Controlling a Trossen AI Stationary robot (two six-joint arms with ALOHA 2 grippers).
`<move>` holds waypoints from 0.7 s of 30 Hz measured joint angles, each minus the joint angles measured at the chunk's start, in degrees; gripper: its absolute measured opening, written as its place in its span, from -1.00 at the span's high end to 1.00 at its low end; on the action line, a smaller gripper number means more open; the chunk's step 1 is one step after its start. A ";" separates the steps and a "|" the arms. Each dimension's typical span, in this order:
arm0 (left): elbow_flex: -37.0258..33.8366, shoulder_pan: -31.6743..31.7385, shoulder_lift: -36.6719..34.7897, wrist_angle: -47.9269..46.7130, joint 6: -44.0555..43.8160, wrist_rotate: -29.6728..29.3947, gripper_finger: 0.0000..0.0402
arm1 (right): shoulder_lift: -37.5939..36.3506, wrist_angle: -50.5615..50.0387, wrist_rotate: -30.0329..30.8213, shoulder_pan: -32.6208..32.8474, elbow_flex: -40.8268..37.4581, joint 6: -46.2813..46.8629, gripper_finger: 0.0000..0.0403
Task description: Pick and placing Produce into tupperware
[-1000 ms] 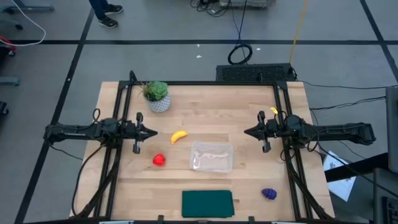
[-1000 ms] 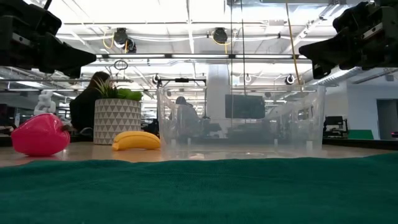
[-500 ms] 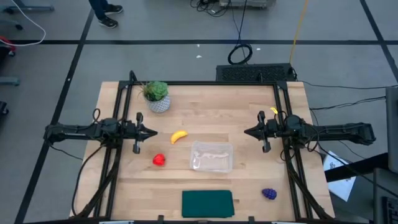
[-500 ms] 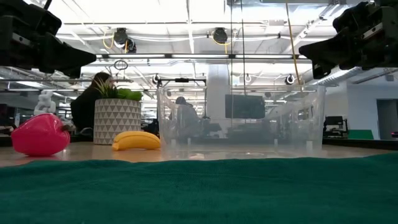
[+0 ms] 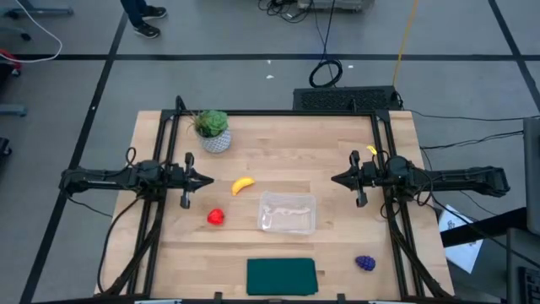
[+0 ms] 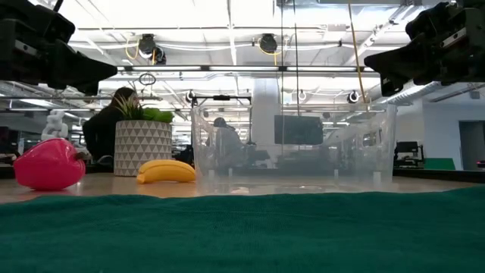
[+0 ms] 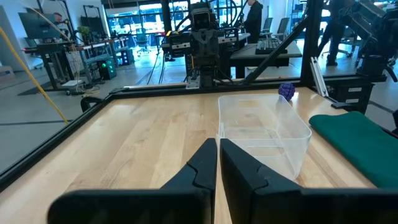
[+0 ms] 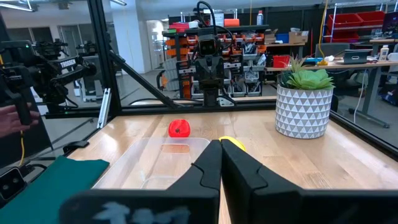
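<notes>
Nothing has moved: my left hand and right hand stay closed, empty, at the table sides. Banana, red fruit, grapes lie outside the empty tupperware.

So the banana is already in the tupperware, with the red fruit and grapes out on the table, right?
Not quite: the banana lies on the table beside the tupperware, which is empty in the high view. The red fruit and grapes are on the table.
</notes>
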 joint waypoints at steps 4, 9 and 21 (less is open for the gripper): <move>0.00 0.00 0.00 0.21 0.02 -0.16 0.87 | 0.01 -0.01 0.01 -0.01 0.00 0.02 1.00; 0.00 -0.02 -0.02 1.98 0.02 -2.51 0.87 | 0.01 0.00 0.00 0.00 0.00 0.00 1.00; 0.00 0.02 -0.02 2.49 -0.24 -2.53 0.87 | 0.01 0.00 0.00 -0.01 0.00 -0.01 1.00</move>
